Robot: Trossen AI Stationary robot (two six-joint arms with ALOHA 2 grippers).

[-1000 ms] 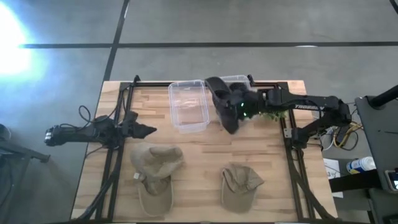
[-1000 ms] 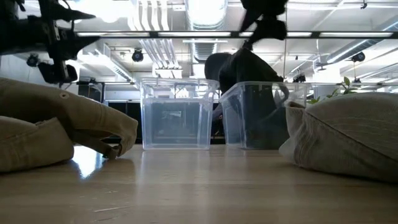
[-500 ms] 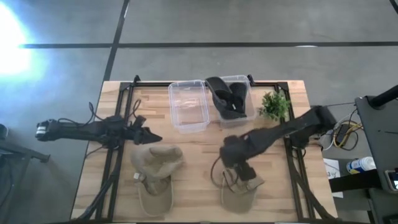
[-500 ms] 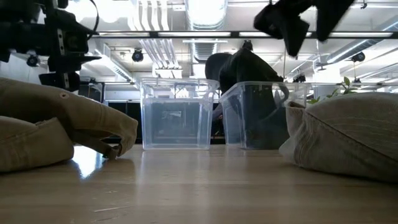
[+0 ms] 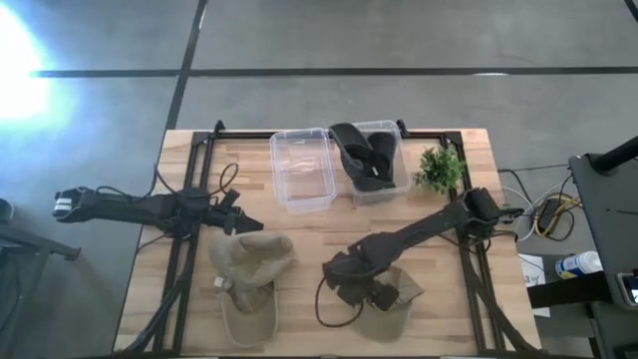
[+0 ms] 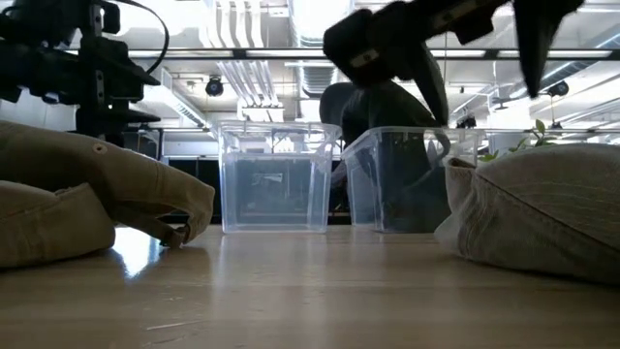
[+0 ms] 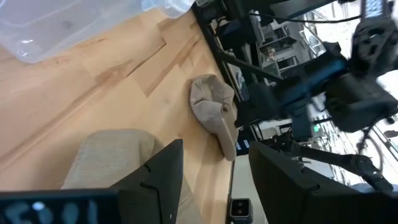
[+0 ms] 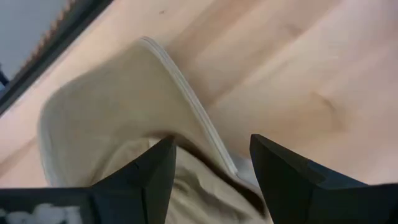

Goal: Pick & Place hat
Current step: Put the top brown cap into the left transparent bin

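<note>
Two tan caps lie on the wooden table: one at the near left and one at the near right. A black hat sits in the right clear bin, its top sticking above the rim. My right gripper is open and hovers over the right tan cap; its wrist view looks down on the cap's brim, and its fingers hang above the cap. My left gripper is open, just beyond the left cap's far edge and above it.
An empty clear bin stands left of the bin with the black hat, both at the table's far edge. A small green plant is to their right. Black frame rails run along the table's left and right sides.
My right gripper has left the black hat, which now rests in the right bin. It has swung from over that bin toward the table's near edge, and it is now low over the right tan cap. My left gripper has crept right, toward the left cap.
</note>
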